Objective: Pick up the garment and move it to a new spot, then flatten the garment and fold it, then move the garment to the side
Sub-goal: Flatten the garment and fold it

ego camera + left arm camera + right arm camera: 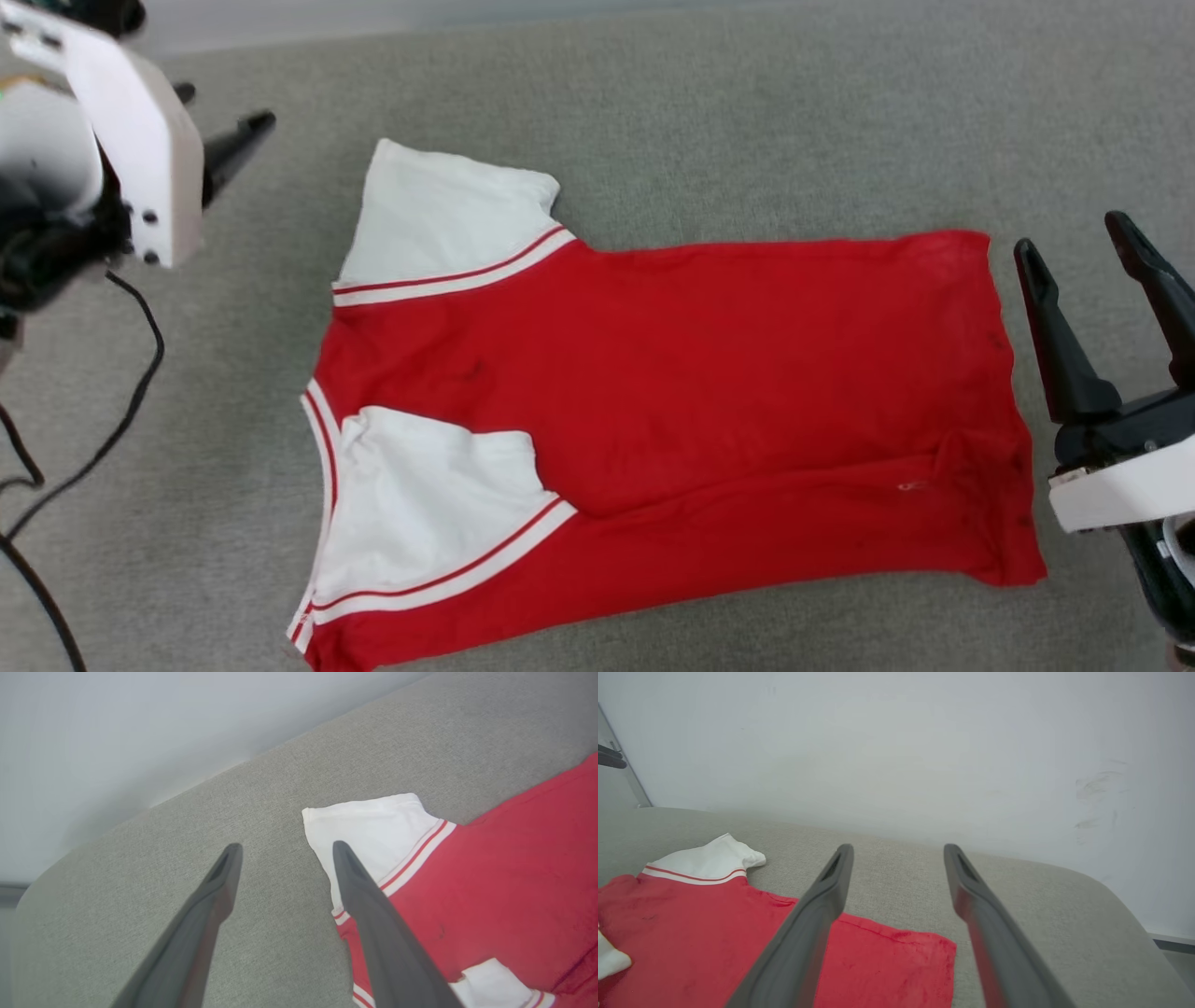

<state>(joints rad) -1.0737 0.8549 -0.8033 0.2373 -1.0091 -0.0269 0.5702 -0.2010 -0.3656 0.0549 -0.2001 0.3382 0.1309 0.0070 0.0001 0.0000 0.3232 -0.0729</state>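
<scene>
Both sit empty with fingers spread wide: left gripper (pixel 227 105) off the sleeve end of the garment (pixel 700 373), right gripper (pixel 1071 233) just beside its hem, neither touching it.

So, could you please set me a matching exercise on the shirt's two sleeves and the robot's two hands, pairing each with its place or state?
1 far sleeve
2 near sleeve
3 left hand
4 right hand

a open, beside the garment hem
b folded in over the red body
c lying out on the grey surface
d open, off the collar end

Pairs: 1-c, 2-b, 3-d, 4-a
</scene>
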